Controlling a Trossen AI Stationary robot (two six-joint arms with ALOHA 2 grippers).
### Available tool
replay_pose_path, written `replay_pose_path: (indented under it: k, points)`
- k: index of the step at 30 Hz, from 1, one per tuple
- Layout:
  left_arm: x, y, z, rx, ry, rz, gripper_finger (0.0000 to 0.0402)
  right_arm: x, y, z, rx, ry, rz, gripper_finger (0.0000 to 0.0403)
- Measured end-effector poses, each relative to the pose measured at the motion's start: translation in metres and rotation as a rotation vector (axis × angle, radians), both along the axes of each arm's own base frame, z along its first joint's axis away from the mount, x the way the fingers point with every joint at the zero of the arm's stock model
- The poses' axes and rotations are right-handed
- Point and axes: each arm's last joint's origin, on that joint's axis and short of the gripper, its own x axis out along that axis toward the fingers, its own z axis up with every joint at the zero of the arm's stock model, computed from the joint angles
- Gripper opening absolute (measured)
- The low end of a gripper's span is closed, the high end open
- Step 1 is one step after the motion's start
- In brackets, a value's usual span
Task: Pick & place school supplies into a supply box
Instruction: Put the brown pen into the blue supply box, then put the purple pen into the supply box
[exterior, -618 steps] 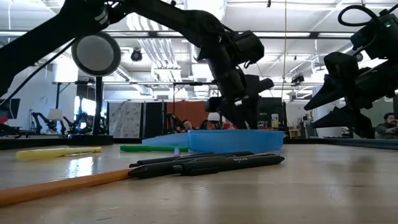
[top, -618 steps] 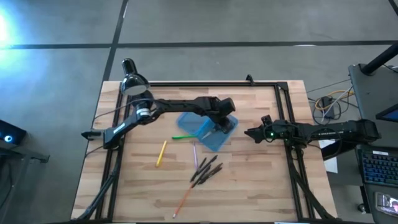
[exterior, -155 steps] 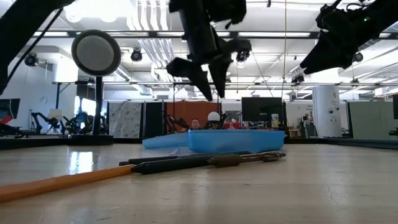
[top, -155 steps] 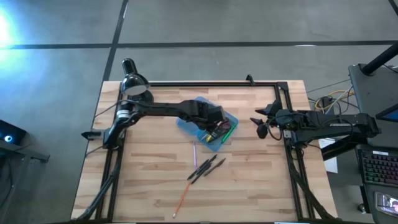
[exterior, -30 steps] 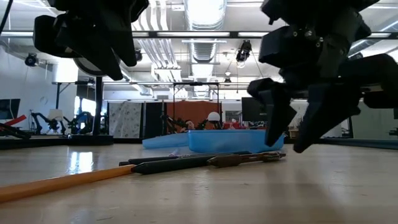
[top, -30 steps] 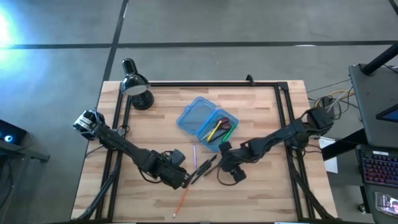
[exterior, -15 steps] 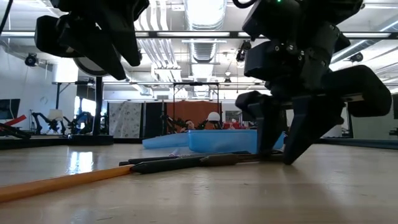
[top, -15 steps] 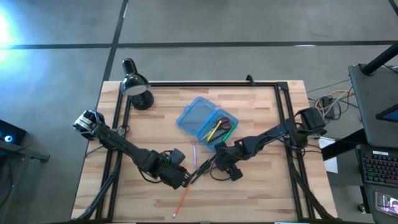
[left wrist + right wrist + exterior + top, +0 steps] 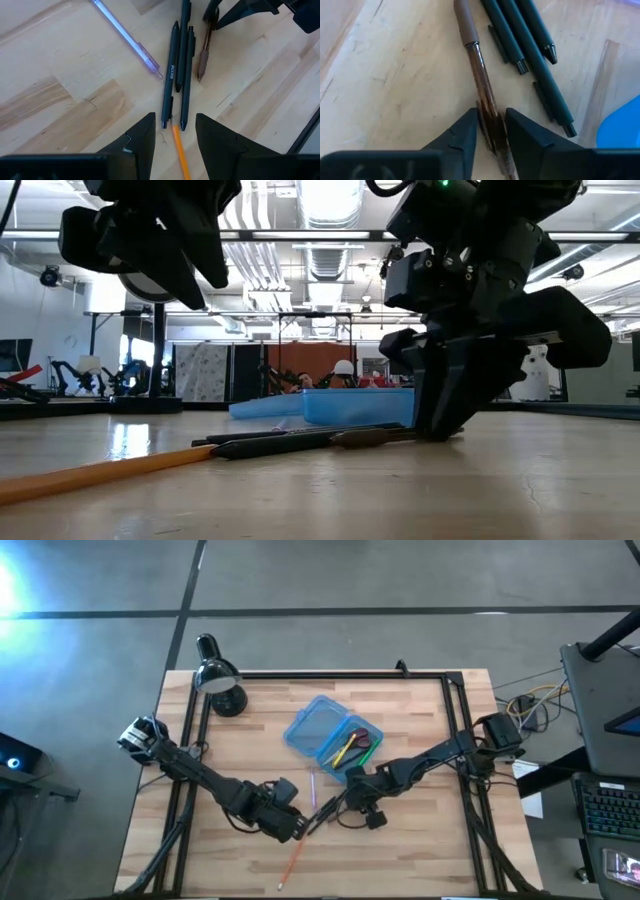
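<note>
The blue supply box lies open at the table's middle, with green and yellow pens and red scissors inside. Near of it lie a pale purple pen, black pens, a brown pen with a clear barrel and an orange pencil. My right gripper is down at the table, shut on the brown pen. My left gripper is open and empty, above the near ends of the black pens and the pencil's tip. My right gripper pinches the brown pen's clear barrel between its two fingers, toward the end away from the brown grip. The fingers come down from above, slanting from the table's right, and lie across the pen. The pen lies flat on the table.
A black desk lamp stands at the far left corner. A black frame runs along the table's edges. Bare wood lies to the near right and the left of the pens.
My right gripper has gone toward the table's left and down to the brown pen, and its fingers have shut on the pen's clear barrel. The pen still lies on the table.
</note>
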Motion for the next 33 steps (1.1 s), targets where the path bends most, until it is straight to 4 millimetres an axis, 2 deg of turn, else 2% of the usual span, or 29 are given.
replay_pose_path:
  k: [6,12,14,17,21,25,27,33]
  points:
    - [0.0,0.0,0.0,0.0,0.0,0.001,0.0124,-0.001,0.0,-0.004,-0.014,0.026,0.008,0.0042]
    - [0.0,0.001,0.0,0.0,-0.001,0.002,0.0124,-0.009,0.003,0.01,-0.04,0.014,0.062,0.0037]
    - [0.0,0.001,0.0,0.009,-0.006,0.007,0.0124,-0.016,0.002,0.02,-0.05,0.027,0.078,0.0036]
    - [0.001,0.002,0.0,0.027,-0.015,0.019,0.0124,-0.024,0.0,0.046,-0.083,-0.032,0.1,0.0032]
    - [0.001,0.003,0.001,0.055,-0.031,0.03,0.0124,-0.042,-0.008,0.078,-0.218,-0.081,0.15,0.0027]
    - [0.002,0.003,0.002,0.08,-0.054,0.047,0.0124,-0.046,-0.028,0.102,-0.364,-0.183,0.181,0.0018]
    - [0.003,0.003,0.002,0.084,-0.067,0.055,0.0124,-0.043,-0.045,0.098,-0.413,-0.161,0.184,0.0013]
    - [0.004,0.003,0.003,0.064,-0.089,0.091,0.0124,-0.03,-0.09,0.066,-0.488,-0.014,0.19,0.0008]
